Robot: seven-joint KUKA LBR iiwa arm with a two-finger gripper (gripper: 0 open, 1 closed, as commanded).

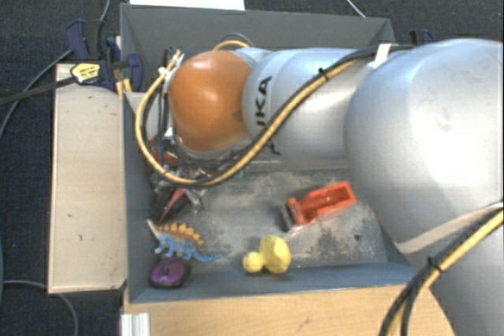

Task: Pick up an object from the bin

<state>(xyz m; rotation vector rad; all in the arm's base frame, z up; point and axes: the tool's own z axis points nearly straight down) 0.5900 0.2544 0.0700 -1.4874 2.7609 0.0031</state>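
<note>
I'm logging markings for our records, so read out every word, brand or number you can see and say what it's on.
"KUKA": black letters on the silver arm, beside its orange cover. A yellow cable crosses the later letters, so only "KU" reads cleanly.
No readable text on the orange tool, the yellow toy or the toy dinosaur.

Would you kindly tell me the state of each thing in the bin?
gripper: lowered at the view's left side.
blue dinosaur toy: lying loose.
yellow toy: loose by the front wall.
orange tool: lying flat, alone.
purple object: loose, front left corner.
</note>
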